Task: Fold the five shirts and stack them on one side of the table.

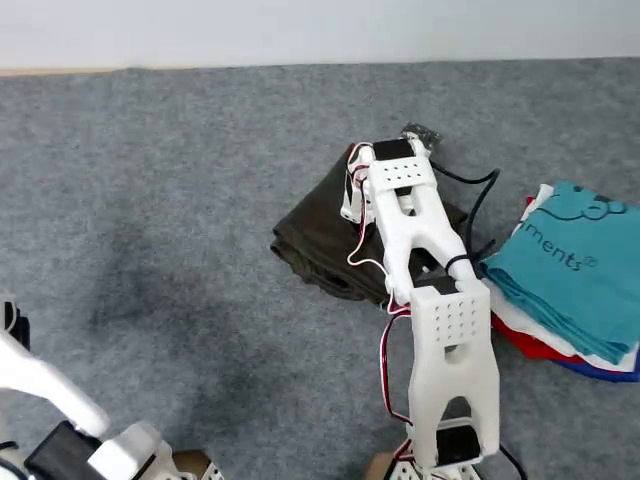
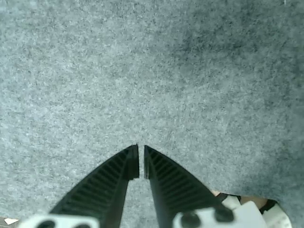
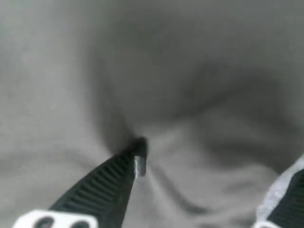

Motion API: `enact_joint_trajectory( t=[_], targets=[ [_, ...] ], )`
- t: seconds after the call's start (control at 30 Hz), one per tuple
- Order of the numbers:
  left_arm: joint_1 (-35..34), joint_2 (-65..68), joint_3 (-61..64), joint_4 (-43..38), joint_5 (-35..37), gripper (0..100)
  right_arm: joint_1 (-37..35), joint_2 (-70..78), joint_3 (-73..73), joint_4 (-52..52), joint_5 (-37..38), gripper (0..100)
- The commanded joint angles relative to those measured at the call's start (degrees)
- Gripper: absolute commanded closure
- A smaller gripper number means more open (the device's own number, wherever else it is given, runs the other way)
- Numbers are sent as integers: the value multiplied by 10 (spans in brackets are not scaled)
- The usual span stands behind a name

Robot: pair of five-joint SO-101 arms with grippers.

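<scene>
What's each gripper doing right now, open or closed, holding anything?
Left gripper: closed, holding nothing.
Right gripper: open, pressed down into the dark shirt, not clamped on it.

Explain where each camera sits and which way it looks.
High view: fixed overhead, facing down: dark shirt, shirt stack, right arm, left arm.
Left wrist view: on left arm, facing grey table cover; shut left gripper shows.
Right wrist view: close over the dark shirt; one finger presses into it.
High and right wrist views share the dark shirt.
</scene>
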Motion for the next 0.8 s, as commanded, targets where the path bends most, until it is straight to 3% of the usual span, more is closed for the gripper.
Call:
enact_joint_trajectory(
  t=[0.0,0.13,0.4,0.77],
  targets=[
    [7,-17,-1,15,3,974,1,44,-11,-9,8,546],
    [7,-17,-1,15,4,974,2,59,-45,16,9,618],
    [7,-17,-1,15,4,974,7,101,-127,61,52,991],
    [6,-17,-4,15,4,974,43,85,-284,195,165,988]
  ],
)
